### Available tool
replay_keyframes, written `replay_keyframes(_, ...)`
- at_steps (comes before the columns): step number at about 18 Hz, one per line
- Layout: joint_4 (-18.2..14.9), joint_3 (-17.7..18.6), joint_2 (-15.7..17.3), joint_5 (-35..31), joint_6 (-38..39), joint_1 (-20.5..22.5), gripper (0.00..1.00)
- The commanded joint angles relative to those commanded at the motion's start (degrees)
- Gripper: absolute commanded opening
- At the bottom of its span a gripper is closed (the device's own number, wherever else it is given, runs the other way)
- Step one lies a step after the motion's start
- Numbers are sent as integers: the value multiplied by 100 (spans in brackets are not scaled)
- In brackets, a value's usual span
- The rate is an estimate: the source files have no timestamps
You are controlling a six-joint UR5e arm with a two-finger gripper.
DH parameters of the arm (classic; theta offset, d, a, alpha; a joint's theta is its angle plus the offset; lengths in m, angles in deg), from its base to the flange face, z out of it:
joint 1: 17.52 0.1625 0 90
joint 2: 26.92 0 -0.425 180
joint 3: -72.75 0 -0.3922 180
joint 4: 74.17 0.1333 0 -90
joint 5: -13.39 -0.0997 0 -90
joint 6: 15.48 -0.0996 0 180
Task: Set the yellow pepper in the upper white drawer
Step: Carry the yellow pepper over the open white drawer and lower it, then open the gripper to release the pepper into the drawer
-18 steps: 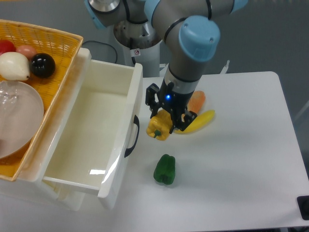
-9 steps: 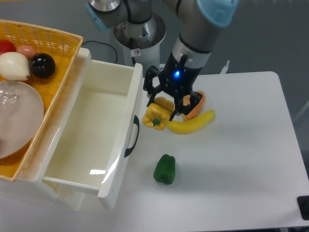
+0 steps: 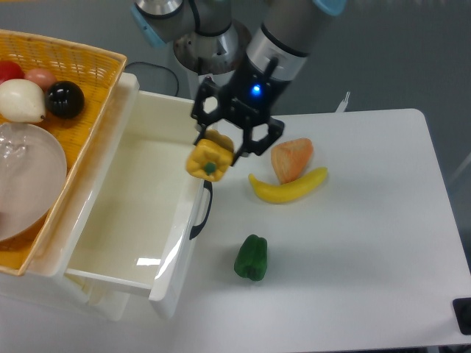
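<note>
The yellow pepper (image 3: 208,158) hangs in the air, held between the black fingers of my gripper (image 3: 221,144), which is shut on it. It is right above the front wall of the upper white drawer (image 3: 132,198), near the black curved handle (image 3: 204,209). The drawer is pulled open and its glossy inside shows nothing in it.
A green pepper (image 3: 252,258) lies on the white table in front. A yellow banana (image 3: 289,187) and an orange piece of fruit (image 3: 291,158) lie to the right of the gripper. A woven yellow basket (image 3: 70,62) with balls and a clear bowl sits over the drawer unit at left.
The gripper has lifted the yellow pepper off the table and carried it up and left, from beside the banana to above the drawer's front edge.
</note>
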Motion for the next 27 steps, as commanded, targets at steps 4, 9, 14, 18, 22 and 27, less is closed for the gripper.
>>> replay_keyframes(4,35,9,-35,-35,70,-219,25)
replay_keyframes(9,245,44,-131,-35,263,-334,27)
replay_keyframes(14,378,158,-184,-35,229,-405,34)
replay_keyframes(18,562,255,-184,-44,194,-413,50)
replay_keyframes(22,746,264,-220,-44,185,-483,96)
replay_keyframes(27,729,264,-220,-44,237,-554,99)
